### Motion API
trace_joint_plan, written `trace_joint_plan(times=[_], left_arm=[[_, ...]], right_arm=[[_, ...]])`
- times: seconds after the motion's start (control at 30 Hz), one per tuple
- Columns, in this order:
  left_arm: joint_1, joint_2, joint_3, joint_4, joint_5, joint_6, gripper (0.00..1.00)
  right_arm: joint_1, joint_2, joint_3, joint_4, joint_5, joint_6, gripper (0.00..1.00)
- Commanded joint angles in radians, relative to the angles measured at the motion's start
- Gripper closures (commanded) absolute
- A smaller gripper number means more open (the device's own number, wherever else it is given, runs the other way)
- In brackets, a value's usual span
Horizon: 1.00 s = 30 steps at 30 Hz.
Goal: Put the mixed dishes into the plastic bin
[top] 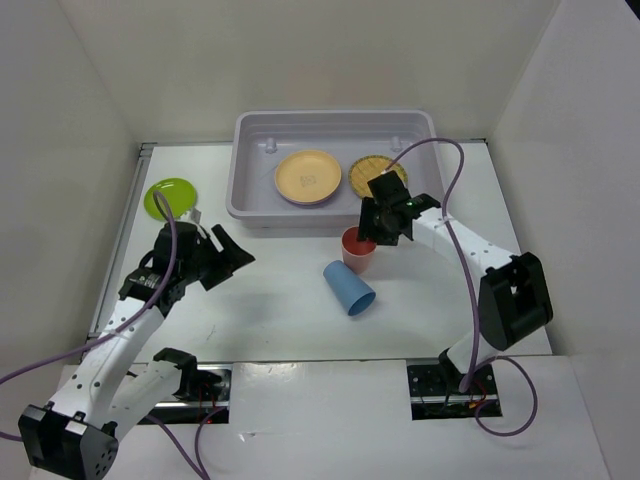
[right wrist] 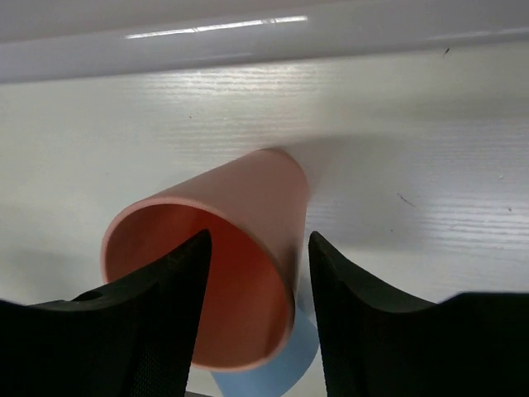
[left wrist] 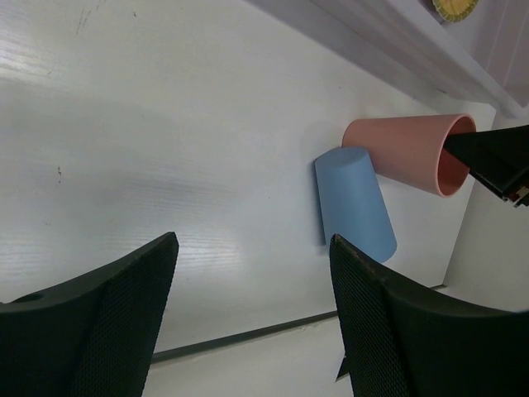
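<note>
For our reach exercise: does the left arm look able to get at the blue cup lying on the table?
Probably yes: bare table lies between the open left gripper and the blue cup, though the right gripper hovers close by.

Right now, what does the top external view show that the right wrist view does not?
Only top external: the orange-yellow plate and woven tan plate inside the plastic bin, the lime green plate on the table, the open left gripper. Only right wrist: the wall of the salmon-red cup between the fingers of the half-open right gripper. Both: the salmon-red cup, the blue cup beside it.
</note>
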Motion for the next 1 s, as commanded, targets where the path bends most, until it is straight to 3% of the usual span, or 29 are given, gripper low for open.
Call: trace_joint_plan(times=[0.0, 0.1, 0.13, 0.23, 0.27, 0.43, 0.67, 0.97], left_arm=[[-0.002, -0.008, -0.012, 0.033, 0.014, 0.02, 0.18], [-0.002, -0.008, -0.021, 0.033, 0.014, 0.02, 0.18], [-0.002, -0.008, -0.021, 0.033, 0.014, 0.02, 0.18], [-0.002, 0.001, -0.021, 0.042, 0.014, 0.02, 0.18], [-0.002, 0.001, -0.021, 0.043, 0.014, 0.02, 0.18], [-0.002, 0.001, -0.021, 0.052, 0.014, 0.02, 0.18], [-0.002, 0.022, -0.021, 0.061, 0.024, 0.029, 0.18], [-0.002, 0.013, -0.021, 0.033, 0.033, 0.047, 0.17]], right_arm=[[0.013, 0.02, -0.016, 0.031, 0.03, 0.021, 0.45], [0.022, 0.029, -0.016, 0.018, 0.03, 0.021, 0.66], [0.022, 0.029, -0.016, 0.008, 0.044, 0.021, 0.8], [0.031, 0.003, 0.015, -0.042, 0.057, 0.03, 0.98], [0.031, -0.012, 0.042, -0.06, 0.057, 0.03, 1.0], [0.053, -0.104, 0.098, -0.156, 0.078, 0.03, 1.0], [-0.001, -0.198, 0.338, -0.17, 0.034, 0.001, 1.0], [-0.18, 0.162, 0.578, -0.113, 0.024, -0.033, 1.0]])
